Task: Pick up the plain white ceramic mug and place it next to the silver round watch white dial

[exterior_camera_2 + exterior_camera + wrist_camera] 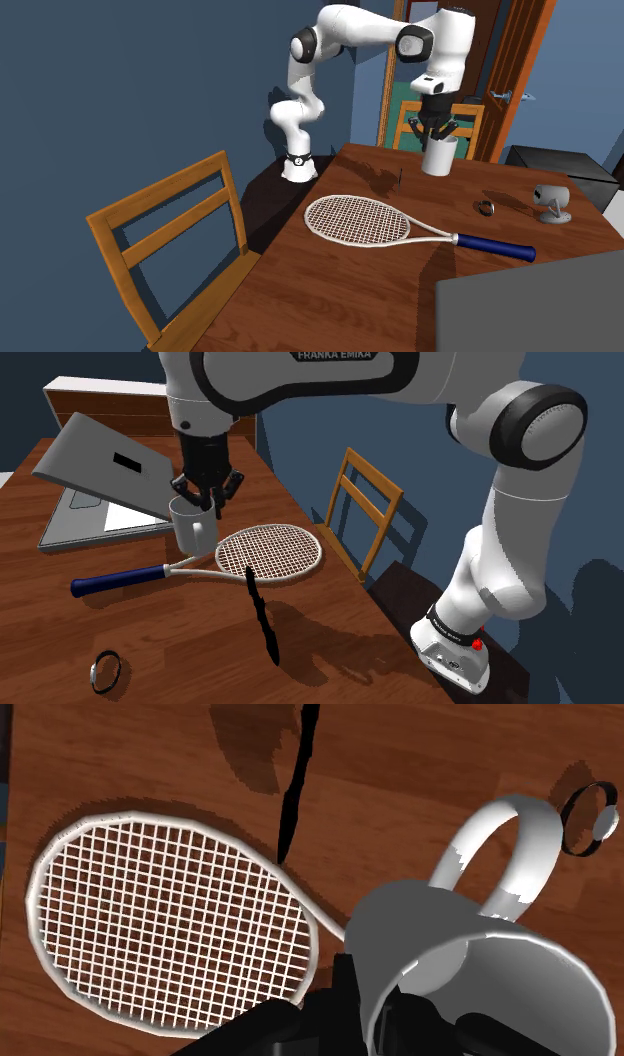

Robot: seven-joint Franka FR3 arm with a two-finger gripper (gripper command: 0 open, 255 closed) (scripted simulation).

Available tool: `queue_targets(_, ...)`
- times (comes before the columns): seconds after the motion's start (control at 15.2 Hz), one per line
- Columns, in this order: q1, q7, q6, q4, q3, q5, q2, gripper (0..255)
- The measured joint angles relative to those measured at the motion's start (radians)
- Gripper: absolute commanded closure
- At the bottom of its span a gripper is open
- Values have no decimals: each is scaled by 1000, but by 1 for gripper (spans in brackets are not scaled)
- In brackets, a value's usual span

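Note:
My black gripper (205, 495) is shut on the rim of a white mug (193, 524), one finger inside and one outside. The mug (438, 158) hangs upright a little above the wooden table (330, 652), over the throat of a tennis racket (268, 550). In the wrist view the mug (470, 954) sits right at the fingers, its handle pointing away towards the watch (590, 819). The watch (105, 670), a dark band with a pale round dial, lies near the shoulder view's lower left; it also lies on the near side of the racket's shaft (485, 207).
A white-framed racket (355, 218) with a blue grip lies across the table. A slim black object (262, 617) lies near it. An open grey laptop (100, 482) stands at the back. A small grey device (552, 200) sits near the watch. Wooden chairs (360, 517) (170, 240) flank the table.

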Motion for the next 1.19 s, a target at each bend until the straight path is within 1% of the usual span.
queue_targets(0.2,51,69,-16,59,21,-17,45,255)
queue_targets(0.33,89,115,-37,125,33,-33,91,255)
queue_targets(0.4,104,134,-37,136,38,-38,102,255)
queue_targets(0.79,235,254,-123,383,58,-91,267,255)
queue_targets(0.92,250,268,-120,397,59,-97,285,255)
queue_targets(1.06,249,270,-96,375,58,-98,287,255)
queue_targets(1.19,244,273,-64,328,60,-95,273,255)
